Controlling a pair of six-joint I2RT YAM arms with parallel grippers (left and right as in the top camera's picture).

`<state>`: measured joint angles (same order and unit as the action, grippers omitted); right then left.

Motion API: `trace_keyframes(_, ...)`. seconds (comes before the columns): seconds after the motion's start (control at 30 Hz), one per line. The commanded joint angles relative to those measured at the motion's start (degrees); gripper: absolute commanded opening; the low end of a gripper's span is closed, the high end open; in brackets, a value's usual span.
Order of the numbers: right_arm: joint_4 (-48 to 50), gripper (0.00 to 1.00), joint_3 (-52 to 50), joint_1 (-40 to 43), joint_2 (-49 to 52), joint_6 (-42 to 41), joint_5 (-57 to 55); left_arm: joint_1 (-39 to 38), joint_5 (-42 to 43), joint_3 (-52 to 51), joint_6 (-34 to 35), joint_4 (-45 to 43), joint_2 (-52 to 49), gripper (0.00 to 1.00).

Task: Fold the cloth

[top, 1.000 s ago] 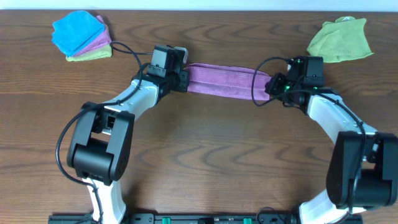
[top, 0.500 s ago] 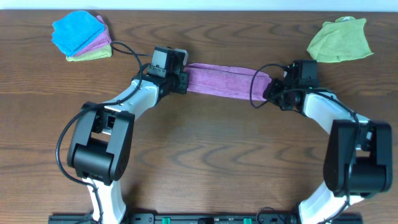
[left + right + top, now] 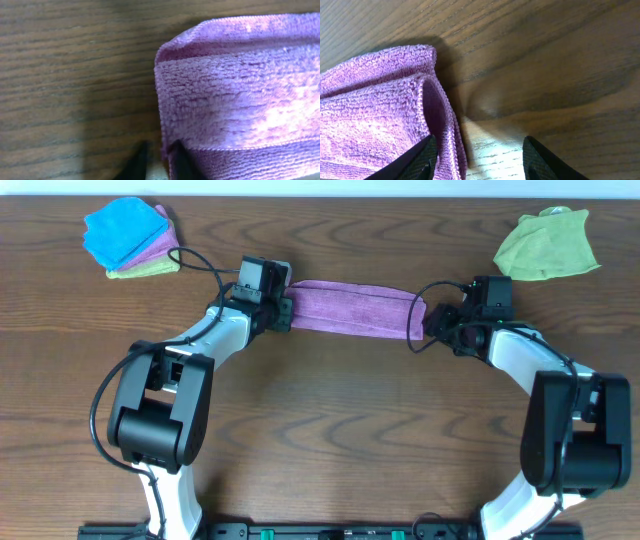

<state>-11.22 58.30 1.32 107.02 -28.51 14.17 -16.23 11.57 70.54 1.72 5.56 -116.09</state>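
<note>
Overhead, at the far left of the wooden table [image 3: 330, 440], sits a small stack of folded cloths [image 3: 130, 238], blue on top with purple and green edges showing under it. Just right of that, the left gripper [image 3: 283, 310] is down at the left end of the purple cloth [image 3: 350, 308]. The cloth lies as a long narrow band across the back half of the table, folded over on itself and stretched between the two arms.

From the left wrist camera, the two dark fingertips [image 3: 139, 161] stand very close together. The cloth's corner edge runs down into the thin gap between them, and the jaws are opening, letting go of that corner. The layers of the fold show as a doubled hem there.

At the band's right end is the right gripper [image 3: 428, 322]. Its wrist camera shows the jaws spread wide. One finger [image 3: 422, 157] is against the rolled, folded edge of the cloth and the other [image 3: 545, 160] is over bare wood, well apart from the first, with nothing clamped between them.

Farther right, near the back corner, a green cloth [image 3: 547, 244] lies crumpled in a loose heap.
</note>
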Motion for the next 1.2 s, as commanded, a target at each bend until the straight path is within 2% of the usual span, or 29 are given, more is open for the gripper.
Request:
trace_keyframes(0.0,0.1,0.56,0.5,0.0,0.5,-0.2,-0.3,0.1,-1.3,0.8,-0.5,-0.1,-0.9,0.49)
trace_keyframes(0.07,0.1,0.55,0.5,0.0,0.5,-0.2,-0.2,0.1,-1.3,0.8,-0.5,-0.1,-0.9,0.53)
trace_keyframes(0.13,0.2,0.54,0.5,0.0,0.5,-0.2,0.7,0.1,-1.3,0.8,-0.5,0.0,-0.9,0.61)
trace_keyframes(0.4,-1.9,0.49,2.6,0.1,-0.2,-0.2,3.4,0.1,-1.5,1.4,-0.5,0.0,2.3,0.61)
trace_keyframes(0.73,-16.7,0.55,14.9,0.1,-6.3,3.9,2.6,0.1,-3.7,1.4,-0.5,0.0,17.5,0.66)
trace_keyframes(0.77,-17.9,0.54,16.2,0.1,-7.1,4.0,2.6,0.1,-3.7,1.4,-0.5,0.0,19.1,0.64)
trace_keyframes(0.83,-19.2,0.41,17.7,0.1,-8.8,4.6,2.6,0.1,-3.6,1.4,-0.5,-0.1,21.2,0.45)
trace_keyframes(0.9,-19.2,0.02,17.8,-0.3,-10.3,5.0,2.2,0.0,-1.9,1.4,-0.5,-0.3,21.7,0.10)
trace_keyframes(0.93,-19.2,0.02,17.8,-0.6,-10.5,5.0,2.1,0.0,-0.7,1.4,-0.5,-0.2,21.3,0.06)
trace_keyframes(1.03,-20.0,0.02,17.8,-2.3,-10.5,5.0,1.0,-0.6,2.5,1.4,-0.5,-0.3,18.8,0.06)
trace_keyframes(1.17,-21.2,0.02,17.8,-7.2,-10.5,8.4,-7.0,-2.9,-0.1,1.4,-3.9,-0.4,14.3,0.06)
